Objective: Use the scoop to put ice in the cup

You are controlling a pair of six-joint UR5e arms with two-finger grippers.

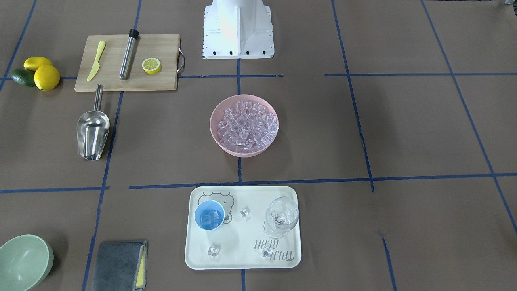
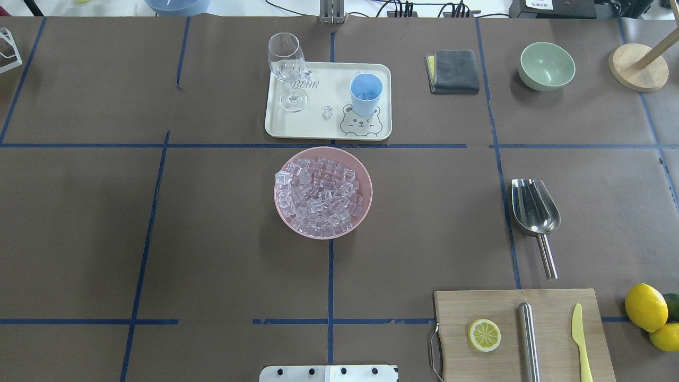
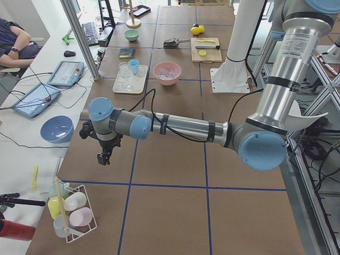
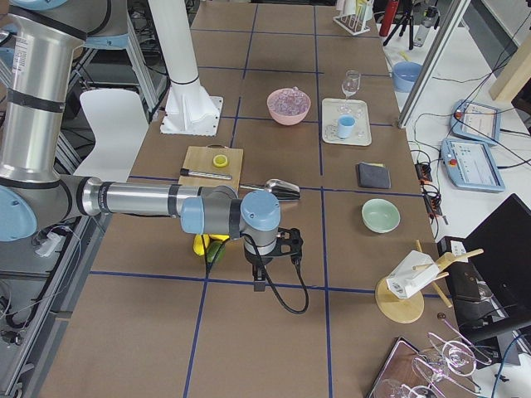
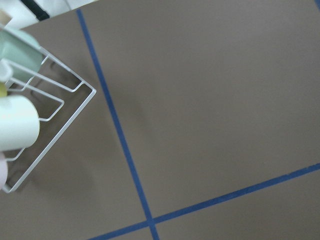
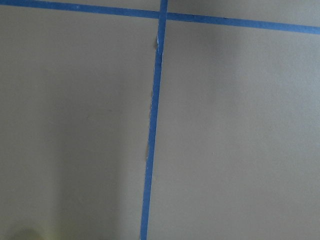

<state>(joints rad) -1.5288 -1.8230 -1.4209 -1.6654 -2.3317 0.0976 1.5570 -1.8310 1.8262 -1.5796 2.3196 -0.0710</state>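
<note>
Fingers were spread open on both grippers. Left gripper (image 3: 102, 158) pointed down over bare table at the robot's left end, near a wire rack (image 5: 50, 125) of pastel cups. Right gripper (image 4: 259, 267) hung low at the opposite end, close to the lemons (image 4: 202, 244), well apart from the task items.

Scoop (image 1: 93, 133) lay flat on the table, untouched, trough up, handle end just short of the cutting board (image 1: 161, 44). Board carried a yellow knife (image 1: 96, 60), steel cylinder (image 1: 128, 54) and lemon half (image 1: 151, 65).

Ice (image 1: 246, 125) sat heaped in a pink bowl (image 1: 214, 133) at table centre. Cup (image 1: 209, 215) stood upright on the white tray (image 1: 242, 260), a few cubes already inside. Three loose cubes (image 1: 213, 251) lay on the tray surface. Stemmed glass (image 1: 281, 216) stood on the same tray, apart from the cup. Green bowl (image 1: 24, 262) and grey cloth (image 1: 119, 264) sat off to the side.
</note>
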